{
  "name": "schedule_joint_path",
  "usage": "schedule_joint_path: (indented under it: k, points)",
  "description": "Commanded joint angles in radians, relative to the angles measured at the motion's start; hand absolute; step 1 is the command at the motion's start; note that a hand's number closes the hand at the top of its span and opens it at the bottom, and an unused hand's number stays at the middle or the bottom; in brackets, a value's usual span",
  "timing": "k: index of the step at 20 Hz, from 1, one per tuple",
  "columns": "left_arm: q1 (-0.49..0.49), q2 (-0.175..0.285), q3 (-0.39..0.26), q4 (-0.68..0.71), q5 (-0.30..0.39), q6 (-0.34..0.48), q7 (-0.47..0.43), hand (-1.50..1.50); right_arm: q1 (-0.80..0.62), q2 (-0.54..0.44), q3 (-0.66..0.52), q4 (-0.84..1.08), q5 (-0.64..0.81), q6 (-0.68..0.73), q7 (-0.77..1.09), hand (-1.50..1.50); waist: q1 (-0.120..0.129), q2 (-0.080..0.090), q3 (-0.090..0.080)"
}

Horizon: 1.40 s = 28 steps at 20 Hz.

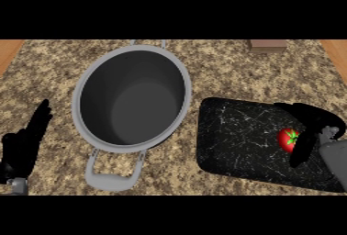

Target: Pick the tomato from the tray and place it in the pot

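Note:
A red tomato with a green stalk lies on the black speckled tray at the right. My right hand comes in from the right edge and curls round the tomato, fingers above it and thumb below, hiding its right side. The grey steel pot stands left of the tray, nothing inside it, one handle toward me. My left hand rests open at the left edge, fingers up.
The granite counter runs under everything, with wooden edges at the far left and right. A small brown block sits at the back right.

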Motion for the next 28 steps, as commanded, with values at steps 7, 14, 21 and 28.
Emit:
schedule_joint_path:
  k: [7,14,21,28]
  points:
    - [-0.001,-0.038,0.039,-0.062,-0.039,-0.033,0.064,0.00,0.029,0.049,-0.018,-0.038,0.098,0.086,-0.059,1.50,-0.002,-0.002,0.000]
    - [0.074,-0.039,0.093,-0.023,-0.031,-0.098,-0.074,0.00,0.047,0.065,-0.036,0.009,0.192,0.021,-0.194,1.50,0.000,-0.002,0.000]
    - [0.015,-0.067,0.088,-0.013,-0.070,-0.074,-0.012,0.00,0.006,0.237,0.048,-0.118,0.241,0.042,-0.064,1.50,0.002,-0.004,-0.002]
    - [-0.039,-0.086,0.018,-0.002,-0.093,-0.094,0.004,0.00,-0.133,0.567,0.500,-0.230,0.356,-0.089,0.038,1.50,0.100,-0.011,-0.005]
